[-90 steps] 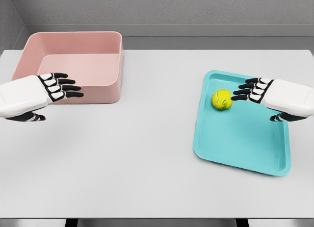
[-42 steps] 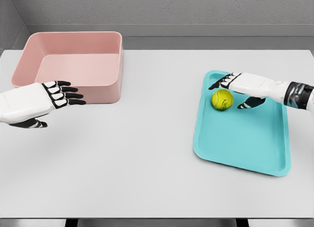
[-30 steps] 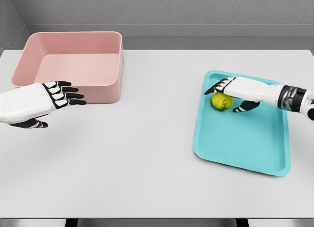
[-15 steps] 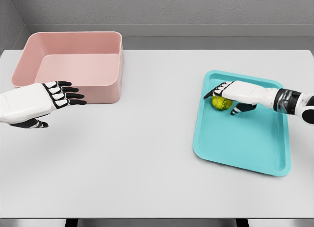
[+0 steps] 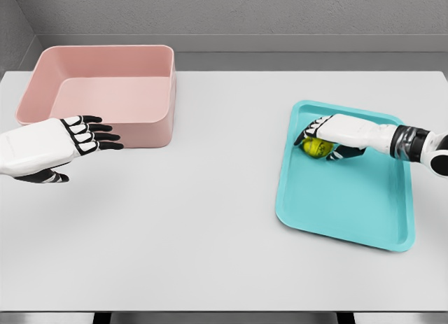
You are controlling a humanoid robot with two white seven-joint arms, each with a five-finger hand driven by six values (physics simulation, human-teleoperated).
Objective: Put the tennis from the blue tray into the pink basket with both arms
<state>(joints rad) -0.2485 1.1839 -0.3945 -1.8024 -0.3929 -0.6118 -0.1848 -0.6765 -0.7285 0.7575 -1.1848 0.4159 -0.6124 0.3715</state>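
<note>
The flat pale grey surface (image 5: 210,219) runs from the near edge to the grey back wall (image 5: 245,12). Its near half carries nothing but the lower corner of a tray.

At 4 o'clock from centre lies the shallow turquoise rectangular plastic tray (image 5: 350,205), set at a slight angle, its long axis running near to far. Its near two thirds are bare.

At 9 o'clock the left hand (image 5: 66,143) shows, white-backed with black finger segments, its arm entering from the left edge. The fingers (image 5: 98,131) are extended and slightly spread, pointing toward 3 o'clock, and hold nothing. The thumb (image 5: 45,175) hangs below the palm. The hand sits just in front of the basket's near wall; whether it touches the surface cannot be told.

At 2 o'clock, in the far part of the tray, sits the yellow-green felt tennis ball (image 5: 317,148). The right hand (image 5: 325,136) covers it from above and from the right, its arm entering from the right edge with a dark wrist band (image 5: 406,141). The fingers curl over the top and left of the ball and the thumb sits at its near right side, so the hand is closed around the ball. The ball appears to be within the tray, near its far left corner; whether it is lifted off the tray floor cannot be told.

At 10 o'clock, farthest back, stands the pink rectangular plastic basket (image 5: 98,93) with rounded corners and upright walls. Its interior floor is visible and bare. It is well apart from the tray.
</note>
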